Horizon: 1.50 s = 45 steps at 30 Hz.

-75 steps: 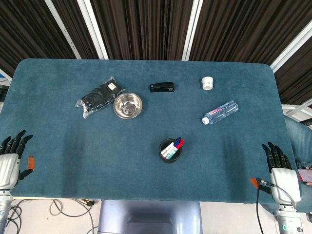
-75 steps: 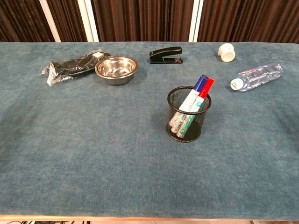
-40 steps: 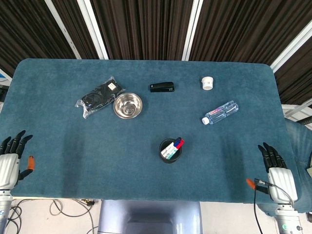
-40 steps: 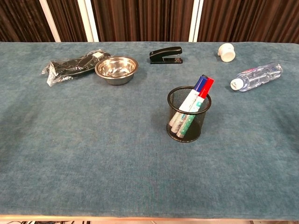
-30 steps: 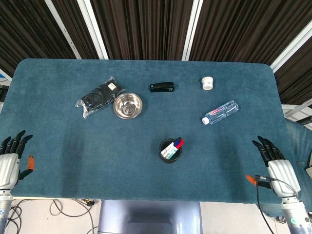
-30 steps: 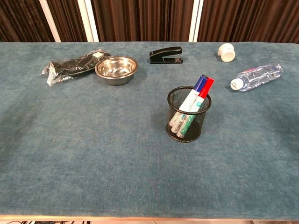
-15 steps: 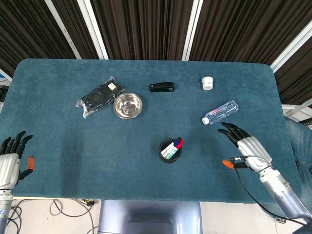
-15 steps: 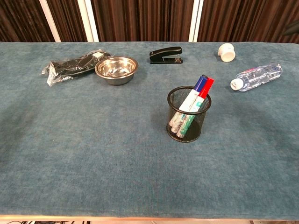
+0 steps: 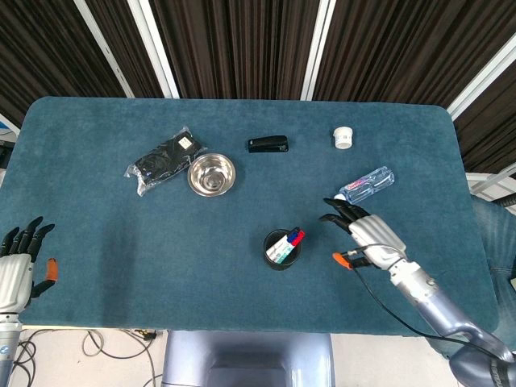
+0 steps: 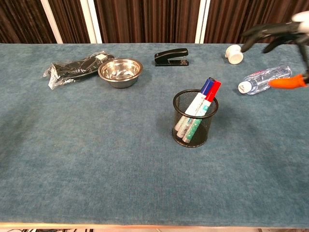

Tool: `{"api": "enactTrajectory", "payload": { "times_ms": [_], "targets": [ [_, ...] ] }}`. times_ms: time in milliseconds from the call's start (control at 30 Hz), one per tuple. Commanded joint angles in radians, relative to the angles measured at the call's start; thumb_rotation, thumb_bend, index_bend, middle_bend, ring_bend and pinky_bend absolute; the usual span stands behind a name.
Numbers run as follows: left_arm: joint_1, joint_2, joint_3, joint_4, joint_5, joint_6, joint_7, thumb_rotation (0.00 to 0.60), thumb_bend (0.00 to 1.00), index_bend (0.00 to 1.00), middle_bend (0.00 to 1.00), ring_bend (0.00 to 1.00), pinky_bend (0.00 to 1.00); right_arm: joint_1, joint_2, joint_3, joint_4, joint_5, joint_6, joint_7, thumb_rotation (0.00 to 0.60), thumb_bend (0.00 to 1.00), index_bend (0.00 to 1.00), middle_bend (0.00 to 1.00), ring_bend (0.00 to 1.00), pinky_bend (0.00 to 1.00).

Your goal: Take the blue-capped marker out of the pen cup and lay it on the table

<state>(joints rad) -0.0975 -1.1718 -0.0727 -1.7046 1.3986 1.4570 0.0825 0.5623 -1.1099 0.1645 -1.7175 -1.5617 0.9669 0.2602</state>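
Observation:
A black mesh pen cup [image 9: 282, 248] [image 10: 195, 118] stands upright near the table's middle. Several markers lean in it, among them the blue-capped marker [image 10: 207, 87] [image 9: 291, 236] beside a red-capped one [image 10: 214, 89]. My right hand [image 9: 367, 237] [image 10: 275, 33] hovers open, fingers spread, to the right of the cup and well apart from it. My left hand [image 9: 18, 266] rests open at the table's near left corner, seen only in the head view.
A clear water bottle [image 9: 365, 185] [image 10: 265, 79] lies just beyond my right hand. Further back are a white cap [image 9: 343, 138], a black stapler [image 9: 268, 144], a steel bowl [image 9: 212, 175] and a black bagged item [image 9: 164, 161].
My right hand has swung from the table's near right corner up and leftward toward the pen cup, and now shows in the chest view. The left hand and the objects have not moved.

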Motion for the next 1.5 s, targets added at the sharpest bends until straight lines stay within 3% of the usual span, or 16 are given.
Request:
{"api": "enactTrajectory", "payload": {
  "times_ms": [33,167,467,1067,1500],
  "targets": [
    [0.000,0.001,0.000,0.000,-0.002,-0.002,-0.001,0.600,0.56,0.14,0.04,0.11,0.04,0.049,-0.041,0.023,0.004,0.050,-0.052,-0.044,0.600,0.40,0.24,0.00,0.00,0.16],
    [-0.001,0.001,-0.001,-0.001,-0.004,-0.004,-0.002,0.600,0.56,0.14,0.04,0.11,0.04,0.098,-0.068,0.044,0.014,0.105,-0.105,-0.116,0.600,0.44,0.25,0.00,0.00,0.16],
    [-0.002,0.002,0.000,-0.004,-0.004,-0.008,-0.004,0.600,0.56,0.14,0.04,0.11,0.04,0.158,-0.100,0.066,-0.008,0.229,-0.158,-0.235,0.600,0.43,0.30,0.00,0.00,0.16],
    [-0.004,0.007,0.000,-0.007,-0.012,-0.015,-0.006,0.600,0.56,0.15,0.04,0.11,0.04,0.202,-0.174,0.053,0.037,0.334,-0.167,-0.310,0.600,0.39,0.40,0.00,0.00,0.16],
    [-0.005,0.008,-0.002,-0.009,-0.019,-0.018,-0.007,0.600,0.56,0.15,0.04,0.11,0.04,0.214,-0.183,0.041,0.036,0.335,-0.164,-0.303,0.600,0.39,0.42,0.00,0.00,0.16]
  ]
}}
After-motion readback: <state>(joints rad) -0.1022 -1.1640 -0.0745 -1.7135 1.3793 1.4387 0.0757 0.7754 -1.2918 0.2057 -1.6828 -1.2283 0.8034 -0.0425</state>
